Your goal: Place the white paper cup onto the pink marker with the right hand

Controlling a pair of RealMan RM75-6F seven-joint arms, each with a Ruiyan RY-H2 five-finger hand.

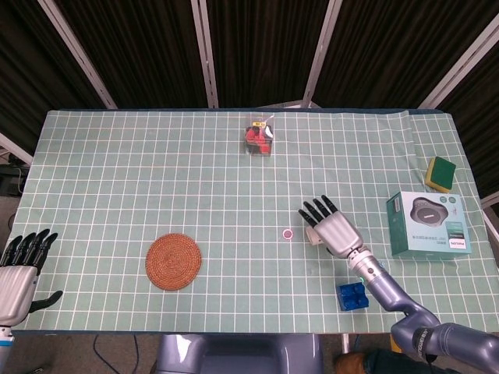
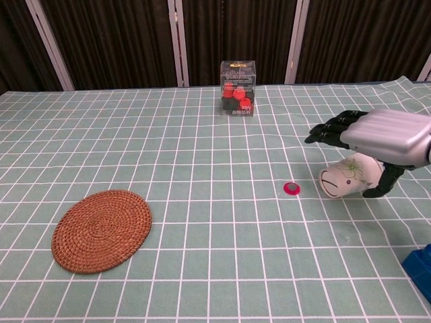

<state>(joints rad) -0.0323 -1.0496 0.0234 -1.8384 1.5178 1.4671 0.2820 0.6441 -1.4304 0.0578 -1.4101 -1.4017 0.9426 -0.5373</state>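
- The table [image 1: 117, 156], under a green checked cloth, carries everything below.
- The right hand [image 1: 334, 230] hovers over the cloth with its dark fingers [image 2: 328, 129] stretched out straight and spread, gripping nothing; the thumb curls down behind the cup, and whether it touches the cup cannot be told.
- The left hand [image 1: 17, 273] hangs off the near left table corner, fingers apart and empty.
- The woven coaster [image 2: 101, 229] lies well to the left of the right fingers.
- The white paper cup [image 2: 347, 177] lies tipped on its side on the cloth, under the palm and below the fingers, its printed body showing and one round end facing the marker.
- The pink marker [image 2: 291, 188], a small round disc, lies bare just left of the cup, apart from it.
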